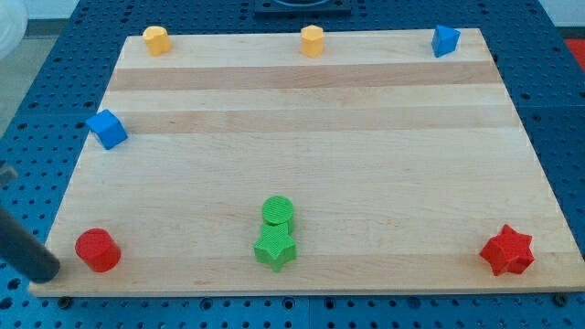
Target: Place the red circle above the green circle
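Note:
The red circle sits at the board's bottom left corner. The green circle sits at the bottom middle, touching a green star just below it. My tip is at the bottom left, just left of the red circle and slightly below it, a small gap apart. The rod runs up and off the view's left edge.
A red star sits at the bottom right. A blue cube is at the left edge. Two yellow blocks and a blue block line the top edge of the wooden board.

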